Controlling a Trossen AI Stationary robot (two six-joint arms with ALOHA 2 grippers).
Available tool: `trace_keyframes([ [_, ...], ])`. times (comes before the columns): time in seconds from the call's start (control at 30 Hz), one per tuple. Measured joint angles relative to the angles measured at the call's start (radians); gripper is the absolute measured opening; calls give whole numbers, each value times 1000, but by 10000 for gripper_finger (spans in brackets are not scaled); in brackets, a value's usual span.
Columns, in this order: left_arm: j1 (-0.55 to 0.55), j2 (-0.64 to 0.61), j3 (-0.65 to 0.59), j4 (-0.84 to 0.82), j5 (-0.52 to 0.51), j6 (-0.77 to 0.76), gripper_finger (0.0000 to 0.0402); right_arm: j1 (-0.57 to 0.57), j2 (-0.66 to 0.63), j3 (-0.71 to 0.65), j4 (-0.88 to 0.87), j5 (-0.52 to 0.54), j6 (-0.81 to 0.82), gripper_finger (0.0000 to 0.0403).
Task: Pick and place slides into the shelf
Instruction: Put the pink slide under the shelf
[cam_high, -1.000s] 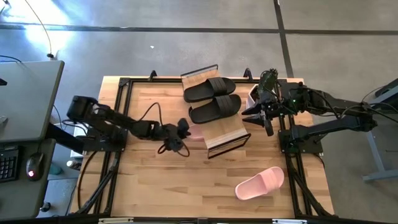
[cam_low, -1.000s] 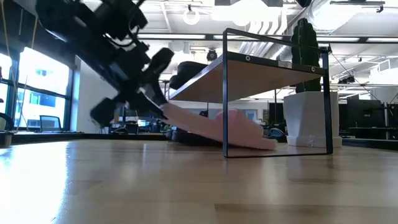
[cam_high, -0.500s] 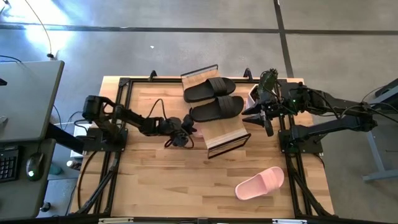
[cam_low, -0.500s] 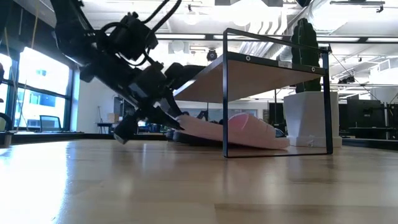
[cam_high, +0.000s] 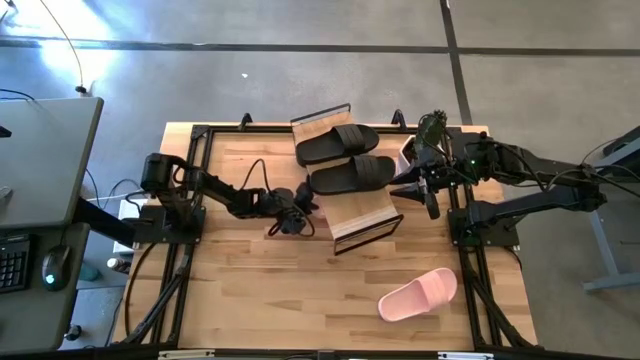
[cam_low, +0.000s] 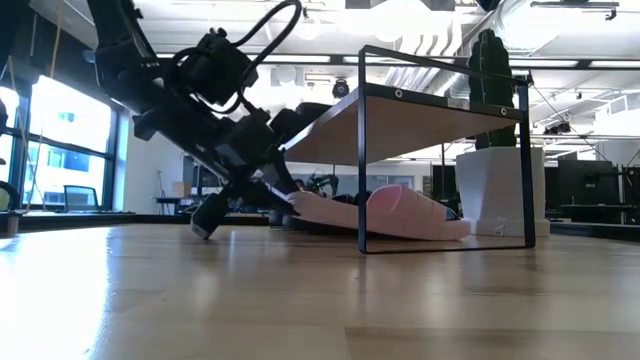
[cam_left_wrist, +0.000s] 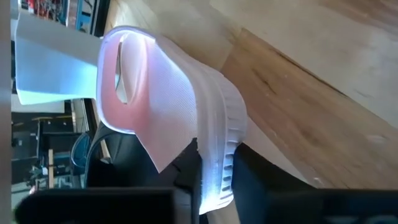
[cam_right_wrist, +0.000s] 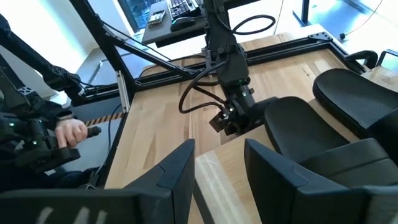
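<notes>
The pink slide (cam_low: 385, 213) on the shelf's lower tier has gone further under since half a second ago — its toe now reaches nearer the white pot (cam_low: 495, 192), and the left arm has stretched a little closer to the shelf (cam_high: 362, 215). The slide lies flat, sole down, its long axis running along the tier, toe towards the pot and heel towards the left gripper (cam_low: 268, 190), which is clamped on that heel end; the left wrist view shows the dark fingers (cam_left_wrist: 252, 180) either side of the pale sole. From above this slide is mostly hidden under the top boards.

Two black slides (cam_high: 347, 173) lie side by side on the upper tier, long axes across the table. The other pink slide (cam_high: 418, 295) lies on the table well apart from the shelf, near the front right corner, toe towards the right edge.

The right gripper (cam_high: 408, 184) hovers just beside the shelf's right end, fingers (cam_right_wrist: 177, 168) spread apart and holding nothing, as half a second ago.

A person's hand (cam_right_wrist: 69, 132) shows at the edge of the right wrist view, partly cut off.
</notes>
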Motion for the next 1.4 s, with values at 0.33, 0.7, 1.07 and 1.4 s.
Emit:
trace_keyframes([
  [0.33,-1,0,2,-26,-46,-69,139,0,0,0,-7,0,7,130],
  [0.7,-2,-1,17,-115,-57,-57,169,0,0,0,-7,-7,26,130],
  [1.07,-3,-6,97,-332,-77,3,170,34,0,0,-7,-7,34,130],
  [1.4,-38,-29,133,-481,-223,-23,170,59,0,0,-14,8,34,130],
])
